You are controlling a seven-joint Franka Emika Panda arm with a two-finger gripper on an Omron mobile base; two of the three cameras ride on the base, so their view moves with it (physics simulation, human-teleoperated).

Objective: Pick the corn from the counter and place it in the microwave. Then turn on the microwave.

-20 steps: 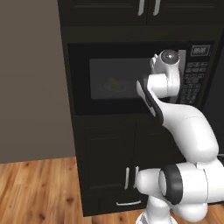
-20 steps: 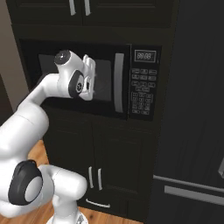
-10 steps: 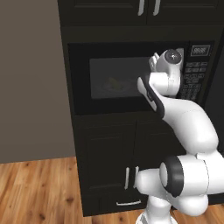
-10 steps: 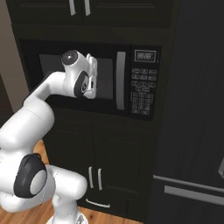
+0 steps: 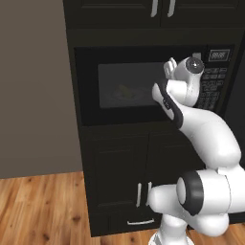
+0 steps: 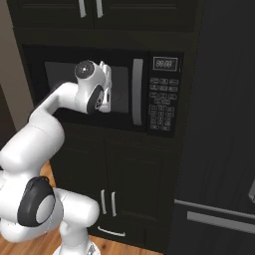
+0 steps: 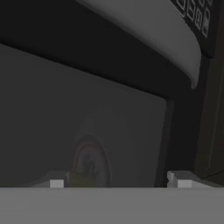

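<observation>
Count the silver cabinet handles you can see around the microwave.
5. Two on the upper cabinet doors, two upright on the lower doors, and one horizontal on the bottom drawer. The arm may hide others.

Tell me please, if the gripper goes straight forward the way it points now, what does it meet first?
Most likely the grey window of the microwave door: the gripper faces that glass, with the corn behind it. Depth is hard to judge.

the microwave door is shut, so its grey window blocks the way inside. the silver handle juts out just beside the gripper, keypad beyond.
</observation>
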